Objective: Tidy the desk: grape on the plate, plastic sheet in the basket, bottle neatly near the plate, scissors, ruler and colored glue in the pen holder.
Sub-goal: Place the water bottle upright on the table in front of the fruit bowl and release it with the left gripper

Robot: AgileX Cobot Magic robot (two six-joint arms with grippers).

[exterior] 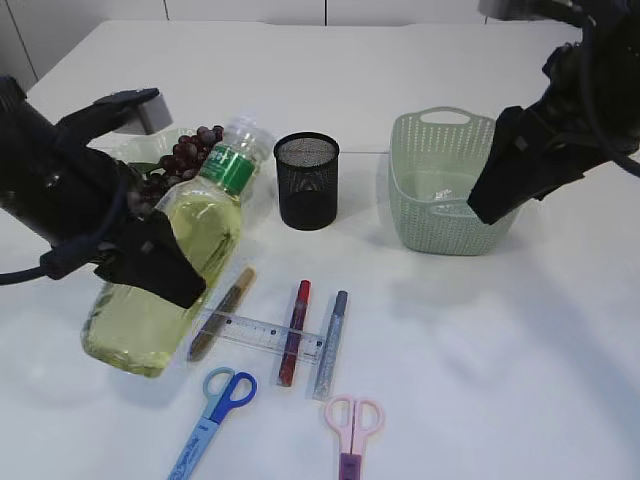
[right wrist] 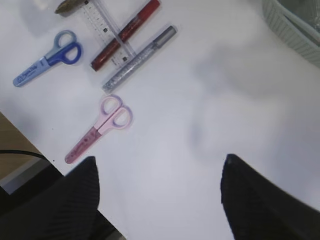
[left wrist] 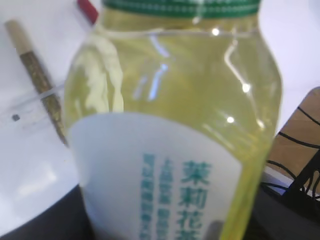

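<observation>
1. The bottle point(exterior: 185, 255) of yellow liquid leans steeply, its long axis running from the base near the front left of the white table point(exterior: 480, 350) up to its green-banded neck, which points back and to the right toward the pen holder point(exterior: 306, 181).
2. The left gripper point(exterior: 150, 262) is clamped across the lower body of the bottle; the left wrist view is filled with its white label and green band point(left wrist: 180, 6).
3. The right gripper point(exterior: 492, 200) hangs in front of the green basket point(exterior: 440, 185) with its two dark fingers point(right wrist: 60, 200) spread wide and nothing between them.
4. The grapes point(exterior: 185, 155) lie on the plate point(exterior: 125, 150) behind the bottle.
5. The clear ruler point(exterior: 262, 334) lies almost crosswise in front of the pen holder, its right end a little nearer the front edge.
6. Three glue pens lie across or beside it, long axes running front to back: the gold one point(exterior: 225, 310) at its left end, the red one point(exterior: 294, 332) over its right part, the silver one point(exterior: 330, 343) at its right end.
7. The blue scissors point(exterior: 215, 405) lie with handles toward the ruler and blades pointing front left.
8. The pink scissors point(exterior: 352, 428) lie with handles toward the back and blades pointing to the front edge.
9. Something pale lies inside the basket; I cannot tell what it is.
</observation>
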